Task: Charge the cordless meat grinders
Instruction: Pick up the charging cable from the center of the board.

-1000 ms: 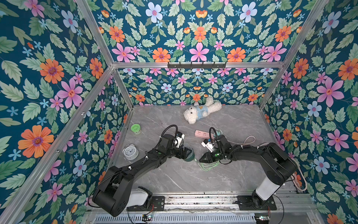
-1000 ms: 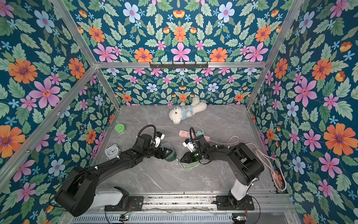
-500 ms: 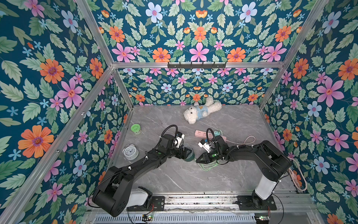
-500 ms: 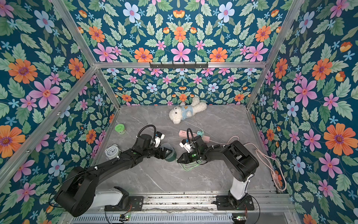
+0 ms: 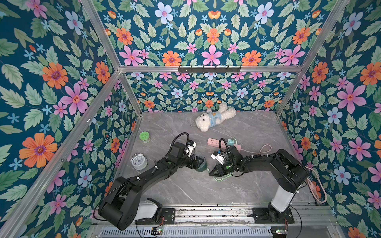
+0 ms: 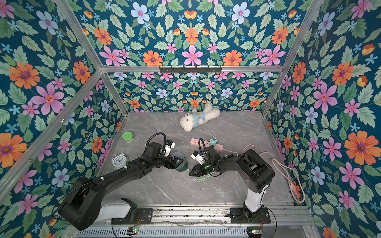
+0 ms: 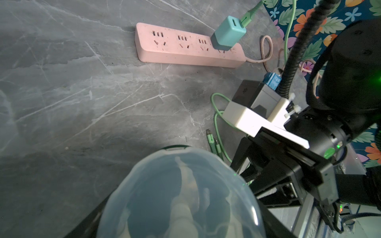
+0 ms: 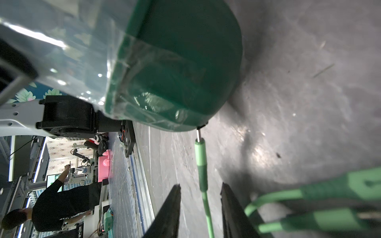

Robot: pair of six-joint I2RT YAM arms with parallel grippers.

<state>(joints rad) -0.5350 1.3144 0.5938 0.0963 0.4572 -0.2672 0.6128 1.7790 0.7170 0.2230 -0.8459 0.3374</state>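
Teal-based and clear-domed, the cordless meat grinder (image 5: 202, 167) sits near the middle of the grey marble table (image 5: 206, 191), clasped by the left gripper (image 5: 199, 162). The right gripper (image 5: 211, 174) has its fingers parted either side of a green cable (image 8: 203, 177), whose metal plug tip meets the grinder's base.

I see a pink power strip (image 5: 213, 142) (image 6: 195, 142) (image 7: 185, 51) lying flat on the grey table (image 5: 247, 127). A small teal charger (image 5: 231, 141) (image 6: 213, 141) (image 7: 228, 34) is plugged into it, near the end where its pink cord (image 7: 256, 60) comes out. Behind the strip, close to the flowery back wall, a white teddy bear (image 5: 214, 119) (image 6: 198, 119) in a blue shirt lies down. Well off to the strip's left stands a jar with a green lid (image 5: 144, 137) (image 6: 127, 136). A white round clock (image 5: 139, 161) (image 6: 120, 160) sits left of the strip too, nearer the front.
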